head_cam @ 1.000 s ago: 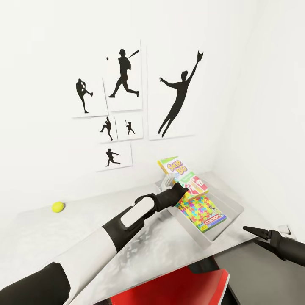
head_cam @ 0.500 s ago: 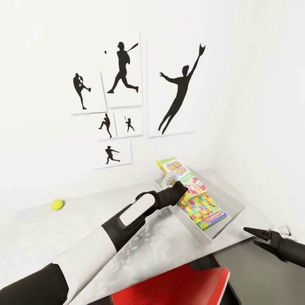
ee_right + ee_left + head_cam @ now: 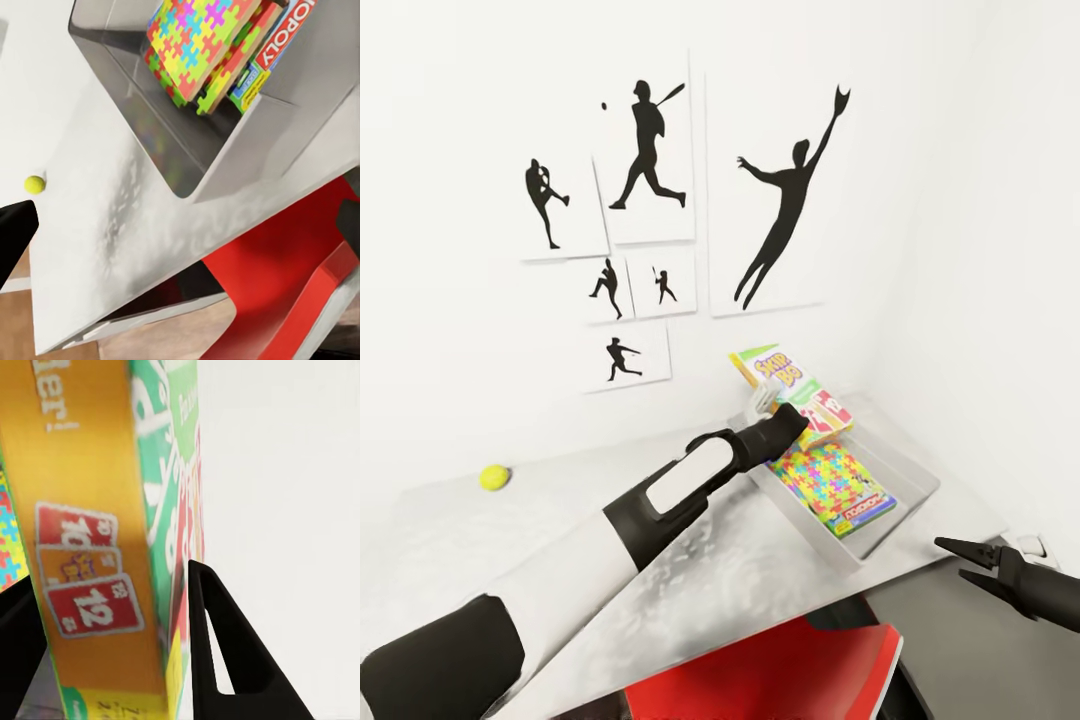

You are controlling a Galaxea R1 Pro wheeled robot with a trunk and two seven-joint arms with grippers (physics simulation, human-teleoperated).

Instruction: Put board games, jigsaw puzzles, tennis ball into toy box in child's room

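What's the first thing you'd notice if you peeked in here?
The bright Skip-Bo box pops out first: the left gripper is shut on it, tilted over the grey toy box at the table's far right end. Inside the toy box lies a rainbow jigsaw puzzle on a Monopoly box. Far off at the table's left end sits a little tennis ball, under black baseball-player pictures on the wall.

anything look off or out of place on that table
The Skip-Bo box stands tilted, propped over the toy box, held by the left gripper. The tennis ball lies alone at the table's far end.
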